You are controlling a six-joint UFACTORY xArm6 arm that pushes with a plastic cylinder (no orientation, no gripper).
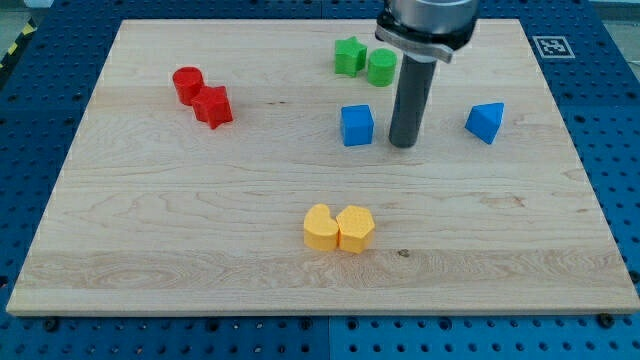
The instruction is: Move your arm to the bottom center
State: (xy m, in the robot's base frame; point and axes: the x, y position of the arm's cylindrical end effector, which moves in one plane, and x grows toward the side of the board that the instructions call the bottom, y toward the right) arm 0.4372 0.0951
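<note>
My tip (403,144) rests on the wooden board (180,220), right of centre in the upper half. It stands just to the right of a blue cube (357,125) and left of a blue triangular block (485,122). A green star block (349,56) and a green cylinder (381,66) sit above it near the view's top. Two yellow blocks lie side by side below it, one heart-like (319,227) and one hexagonal (355,229), near the bottom centre.
A red cylinder (187,84) and a red star block (212,105) touch each other at the upper left. A fiducial marker (550,46) sits just off the board's top right corner. Blue perforated table surrounds the board.
</note>
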